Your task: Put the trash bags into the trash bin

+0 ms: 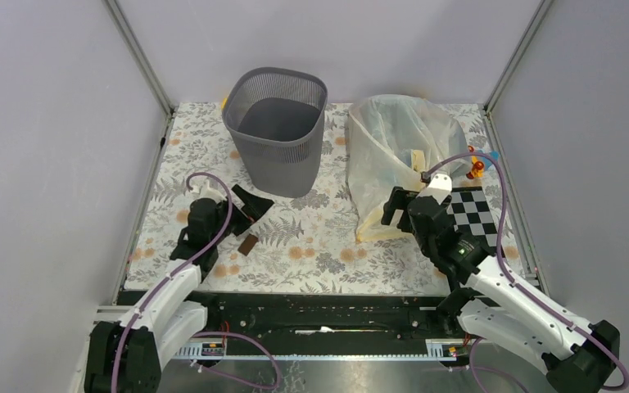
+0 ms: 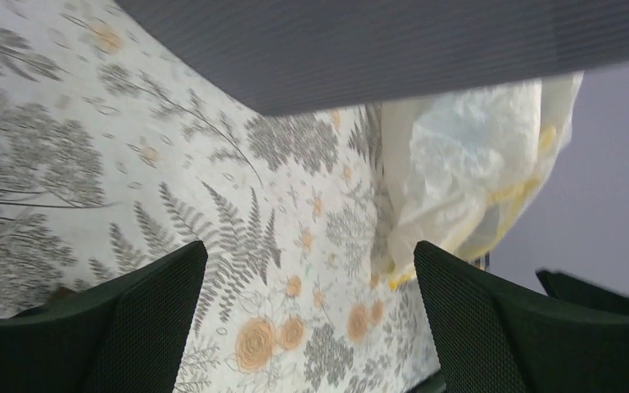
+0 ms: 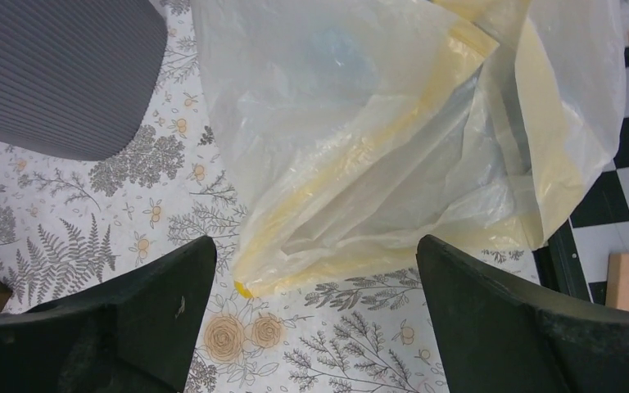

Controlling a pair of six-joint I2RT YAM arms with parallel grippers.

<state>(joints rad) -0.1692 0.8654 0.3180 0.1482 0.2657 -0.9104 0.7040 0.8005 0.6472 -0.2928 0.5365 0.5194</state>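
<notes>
The left gripper [image 1: 250, 206] sits at about 9 o'clock on the floral-patterned tablecloth [image 1: 311, 250]. Its wrist view shows the black fingers [image 2: 131, 327] spread wide with nothing between them. A small brown block [image 1: 248, 243] lies just beside it, toward the near edge. At about 11 o'clock stands the dark grey mesh trash bin with a rounded-square rim [image 1: 277, 131]. It is upright, mouth facing straight up, sides tapering to a narrower base, and nothing shows inside it. To its right, at about 1 o'clock and apart from it, lies the translucent pale-yellow plastic trash bag [image 1: 397, 160]. It is crumpled and loosely puffed, with yellow bands along its folds. Its long axis runs from 6 to 12 o'clock, the narrower end pointing at the near edge. The right gripper [image 3: 315, 319] hangs just short of that near end, fingers [image 3: 491, 327] far apart and empty. A black-and-white checkerboard [image 1: 471, 213] lies at 3 o'clock.
</notes>
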